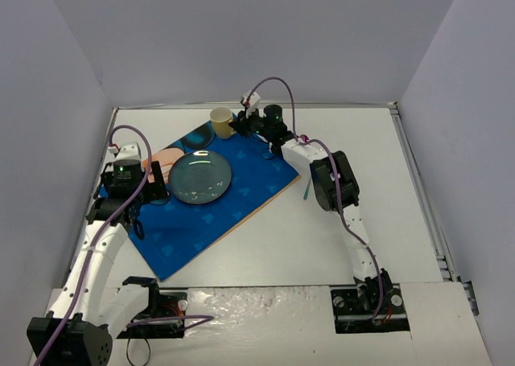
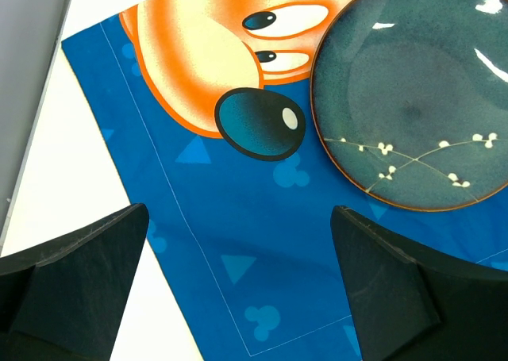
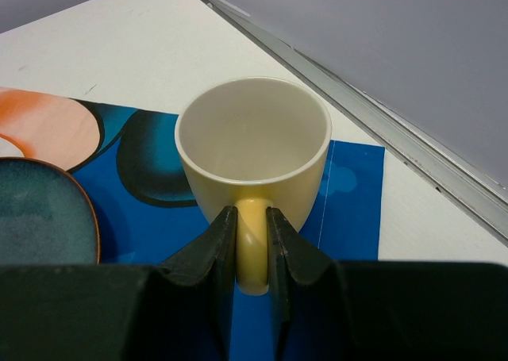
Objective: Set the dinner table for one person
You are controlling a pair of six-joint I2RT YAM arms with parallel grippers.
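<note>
My right gripper is clamped on the handle of the yellow mug, at the far corner of the placemat. My left gripper hangs wide open over the placemat's left side, beside the plate. The dinner table lies beneath both.

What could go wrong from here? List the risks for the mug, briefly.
1. The right gripper pinches the mug only by its handle, so the mug may pivot or slip.
2. The mug is by the placemat's corner; set down across the edge, it might tilt.
3. The plate lies near on the same mat; a sideways swing could knock it.
</note>
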